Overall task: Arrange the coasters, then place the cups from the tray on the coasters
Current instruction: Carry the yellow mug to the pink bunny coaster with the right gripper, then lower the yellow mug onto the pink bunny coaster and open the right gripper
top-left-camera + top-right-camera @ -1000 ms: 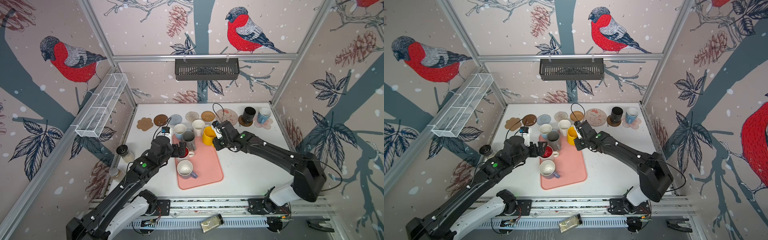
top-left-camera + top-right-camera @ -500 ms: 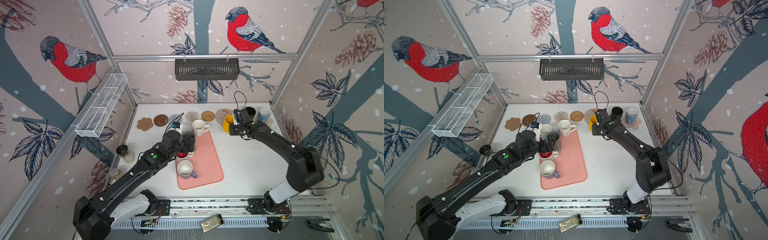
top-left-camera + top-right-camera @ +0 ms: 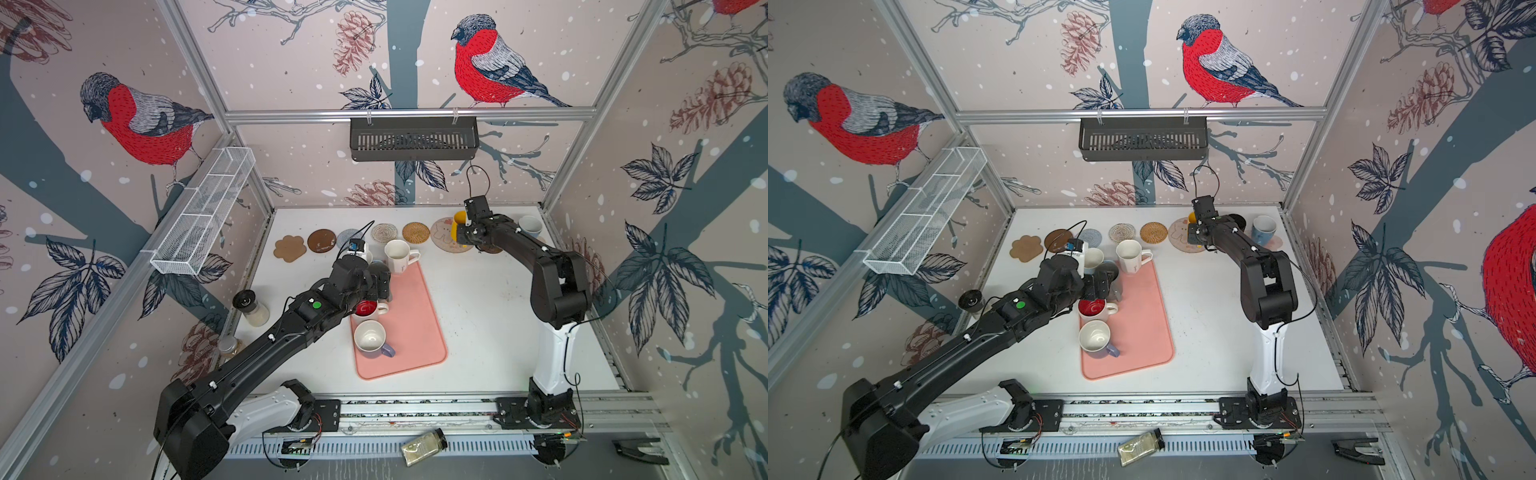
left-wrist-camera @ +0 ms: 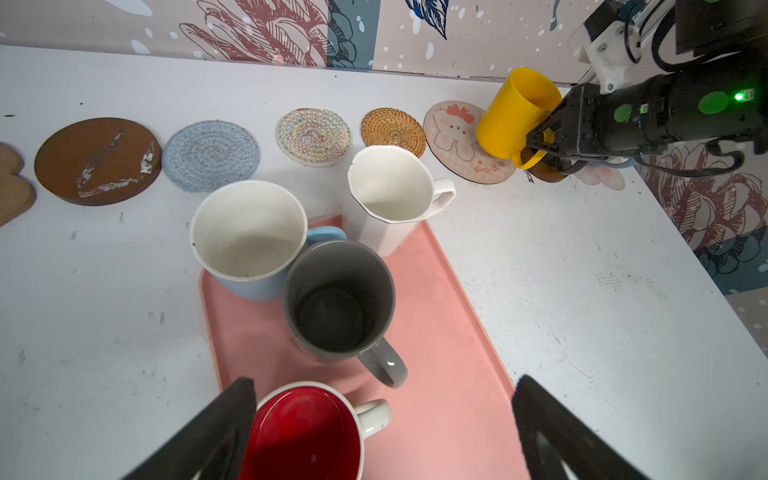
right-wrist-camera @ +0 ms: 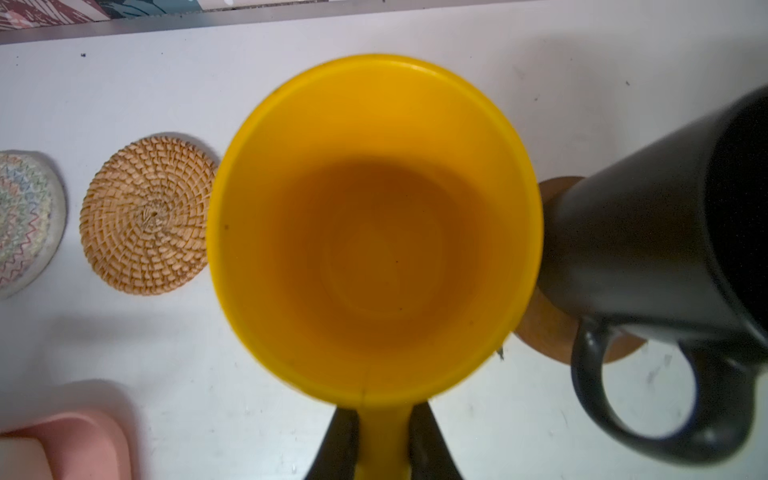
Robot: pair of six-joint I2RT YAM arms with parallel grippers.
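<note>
Free to pass over bare table (image 3: 490,316) right of the tray (image 3: 419,332). Tight at its far end: grey cup (image 4: 338,299), light blue cup (image 4: 249,232), white cup (image 4: 390,187). Black cup (image 5: 648,232) just beside yellow cup (image 5: 374,232).

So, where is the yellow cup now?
In both top views the yellow cup is at the rear, right of centre, in the right pincer over the pink cartoon coaster.

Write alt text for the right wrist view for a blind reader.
A yellow cup, seen from above, fills the view, its handle pinched by the right gripper. A black cup stands on a brown coaster on one side; a rattan coaster, a cream woven coaster and the corner of a pink tray on the other.
</note>
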